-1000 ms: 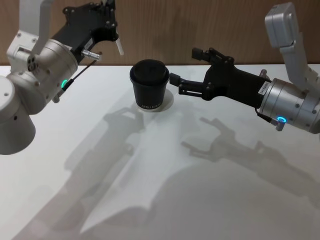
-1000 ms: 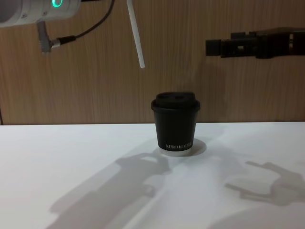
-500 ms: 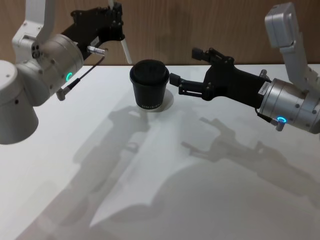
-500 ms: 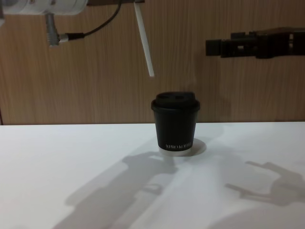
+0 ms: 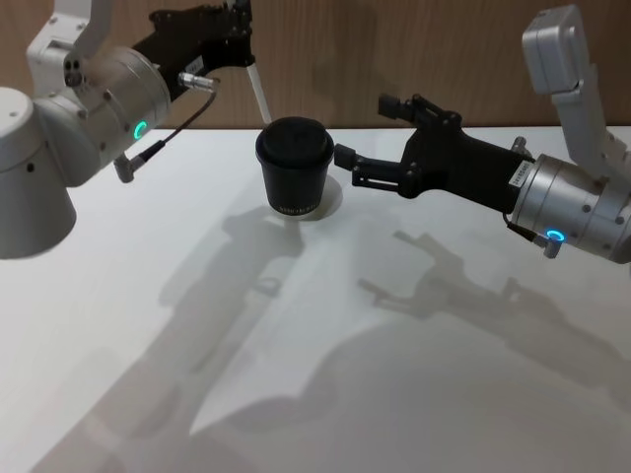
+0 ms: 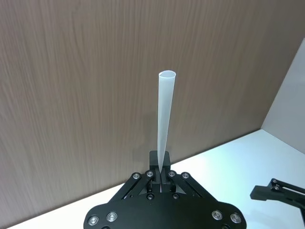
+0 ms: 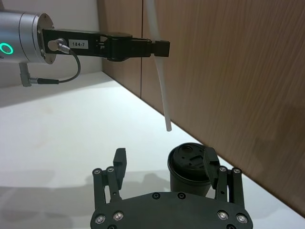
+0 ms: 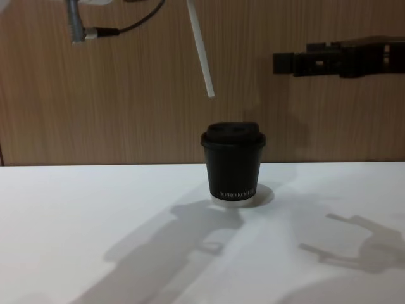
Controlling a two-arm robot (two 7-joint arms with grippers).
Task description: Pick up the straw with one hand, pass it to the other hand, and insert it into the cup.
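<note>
The black lidded cup (image 5: 294,166) (image 8: 233,164) stands on the white table near the wooden wall. My left gripper (image 5: 243,51) (image 6: 161,172) hangs above and just left of it, shut on the upper part of the white straw (image 5: 259,97) (image 8: 202,52) (image 6: 165,119). The straw slants down, and its free lower end is a short way above the lid and to its left. My right gripper (image 5: 367,130) (image 7: 164,160) hovers open to the right of the cup (image 7: 188,164) well above lid height, holding nothing. From the right wrist, the straw (image 7: 159,81) hangs from the left gripper (image 7: 157,48).
The table (image 5: 296,345) stretches wide and bare toward me. The wood-panelled wall (image 8: 126,114) stands close behind the cup. A dark cable with a metal plug (image 8: 85,31) dangles from the left wrist. A pale band runs round the bottom of the cup.
My left gripper has carried the straw rightward, so its lower end now hangs closer to the cup's lid. The right arm and the cup have not moved.
</note>
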